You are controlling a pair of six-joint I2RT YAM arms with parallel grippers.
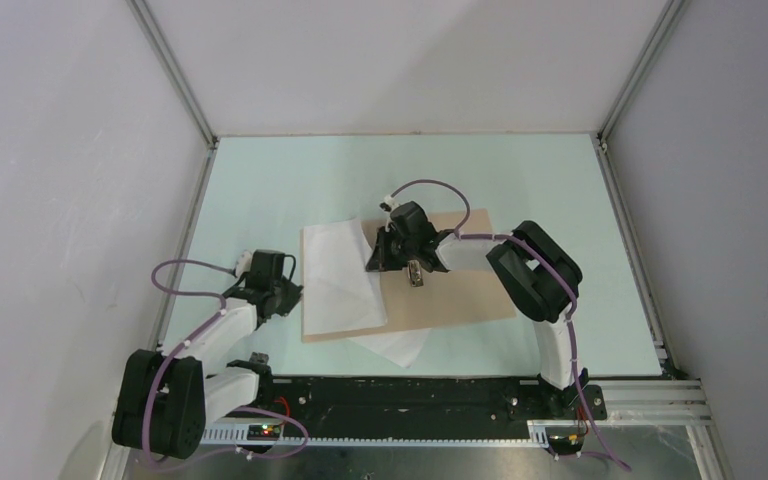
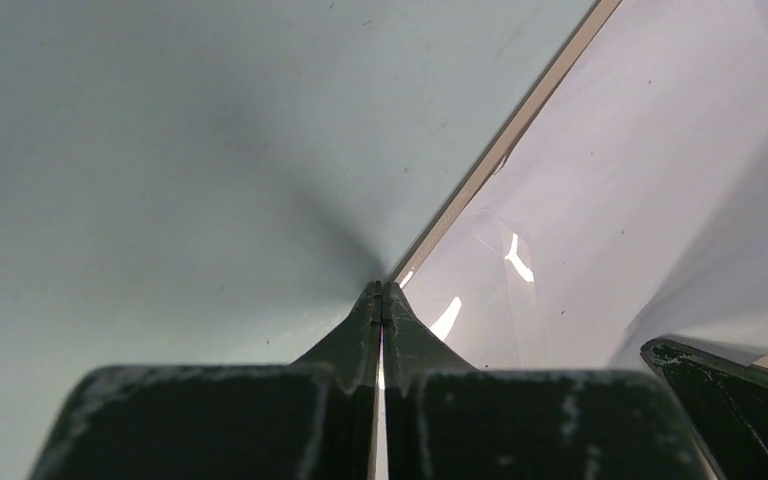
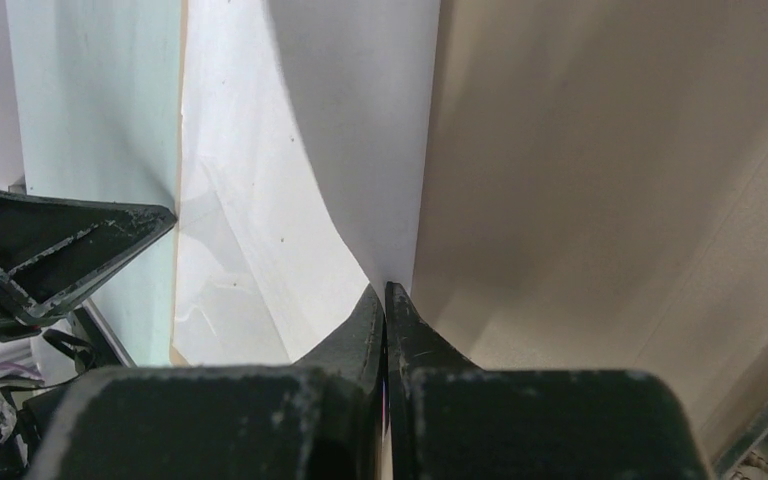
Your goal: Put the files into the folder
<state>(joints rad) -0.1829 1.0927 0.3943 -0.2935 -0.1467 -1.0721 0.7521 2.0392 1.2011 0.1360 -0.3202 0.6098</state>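
The tan folder (image 1: 460,290) lies flat in the middle of the table. White files (image 1: 340,275) cover its left part. One sheet corner (image 1: 400,347) sticks out past its near edge. My left gripper (image 1: 298,292) is shut at the folder's left edge (image 2: 520,130), and a thin tan strip shows between its fingers. Files and a glossy clear sleeve (image 2: 480,290) lie just right of that edge. My right gripper (image 3: 385,290) is shut on the right edge of a white sheet (image 3: 360,120), which curves up off the folder's tan inside (image 3: 610,200).
A small metal clip (image 1: 415,272) sits on the folder just below my right wrist (image 1: 410,235). White walls with metal posts enclose the pale green table (image 1: 560,180). A black rail (image 1: 410,400) runs along the near edge. My left fingers (image 3: 60,250) show in the right wrist view.
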